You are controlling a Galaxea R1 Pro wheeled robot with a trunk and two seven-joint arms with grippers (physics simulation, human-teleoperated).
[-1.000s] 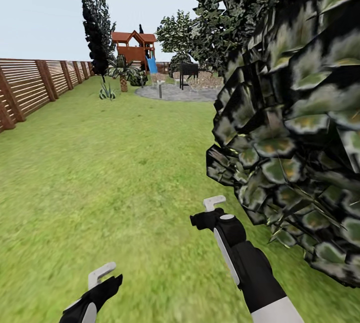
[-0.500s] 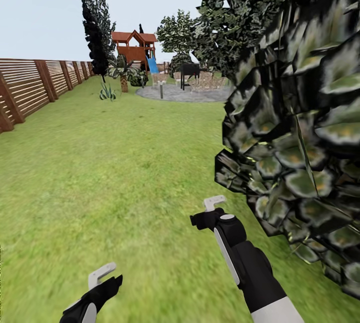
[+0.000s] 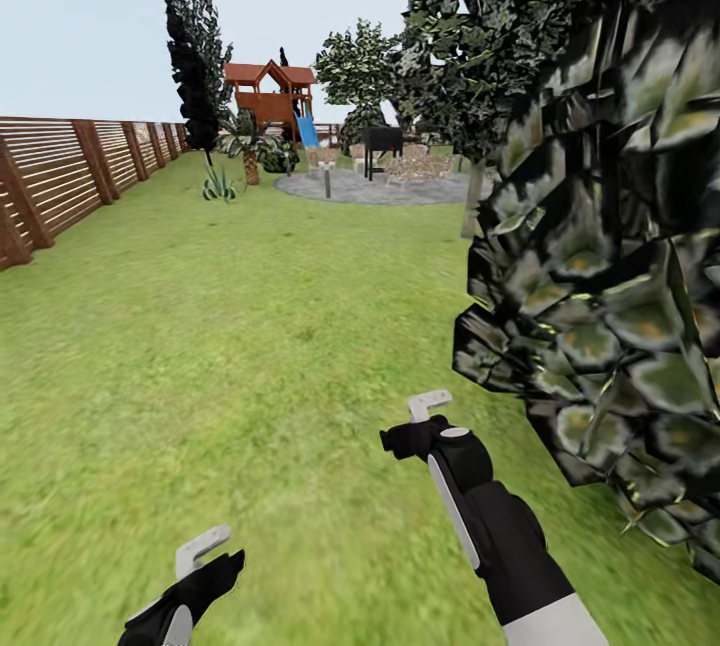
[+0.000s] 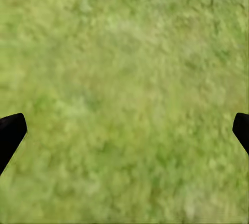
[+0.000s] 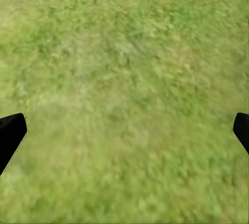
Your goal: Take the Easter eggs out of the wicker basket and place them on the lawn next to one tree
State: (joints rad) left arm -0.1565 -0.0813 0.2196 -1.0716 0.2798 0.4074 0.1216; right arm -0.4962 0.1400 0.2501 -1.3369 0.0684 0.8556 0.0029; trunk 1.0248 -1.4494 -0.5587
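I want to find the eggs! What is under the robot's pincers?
Just grass under the left pincer and right pincer. The bush hides the ground behind it.

A brown slatted wooden fence (image 3: 70,171) runs along the left side into the distance. Far back stands a play tower (image 3: 268,98) with a red roof and a blue slide (image 3: 306,131). Beside it rises a tall, narrow dark tree (image 3: 192,56) with a thin black trunk. A grey gravel circle (image 3: 375,188) lies nearby, with a short post (image 3: 327,183) on it and a dark barbecue-like stand (image 3: 382,143) behind. A small spiky plant (image 3: 217,188) grows close to the gravel, under pale blue sky (image 3: 90,16).
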